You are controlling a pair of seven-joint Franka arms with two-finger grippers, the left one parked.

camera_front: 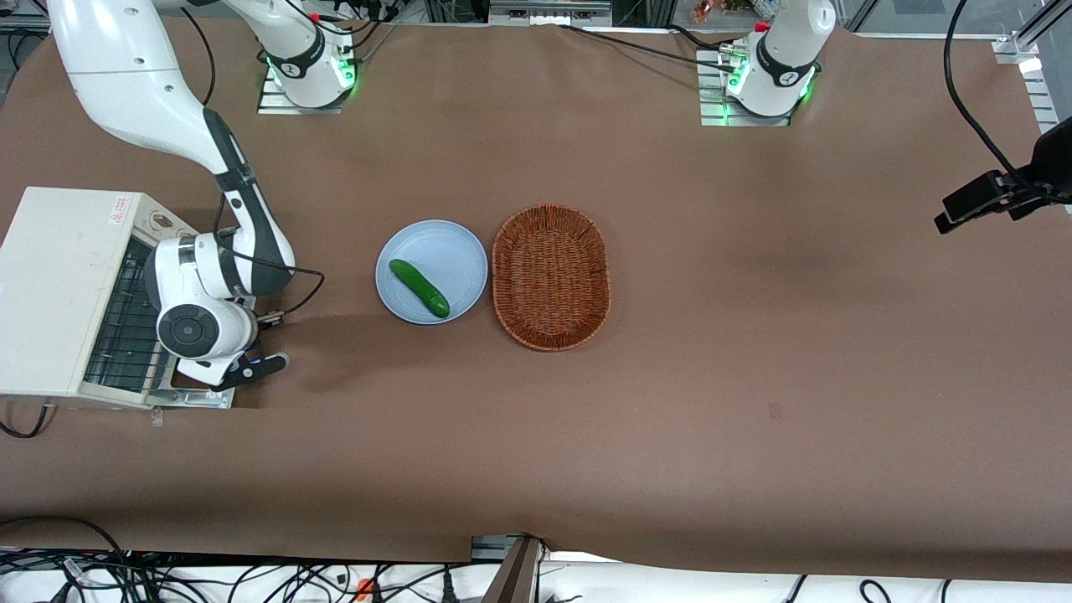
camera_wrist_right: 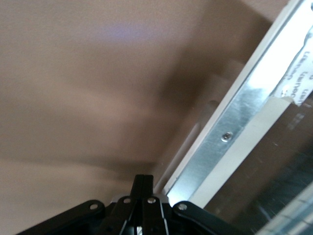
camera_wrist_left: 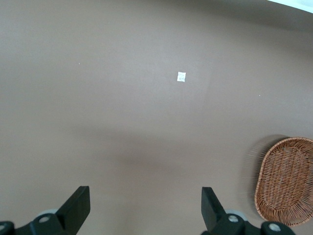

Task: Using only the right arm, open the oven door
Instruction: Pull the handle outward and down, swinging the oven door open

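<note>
The cream-white oven [camera_front: 50, 293] stands at the working arm's end of the table. Its oven door [camera_front: 126, 335] hangs dropped open and lies nearly flat, with dark glass and the bare-metal inner frame [camera_front: 201, 399] showing. The right arm [camera_front: 209, 293] reaches over the door, round black wrist cap up. My gripper [camera_front: 255, 366] is at the door's outer edge, low over the table. In the right wrist view the gripper [camera_wrist_right: 144, 179] has its fingers pressed together with nothing between them, beside the door's metal frame [camera_wrist_right: 230, 132]. The silver handle is hidden.
A blue plate [camera_front: 456, 251] with a green cucumber [camera_front: 419, 287] sits beside the open door toward the table's middle. A wicker basket [camera_front: 550, 276] stands next to the plate and shows in the left wrist view [camera_wrist_left: 288, 181].
</note>
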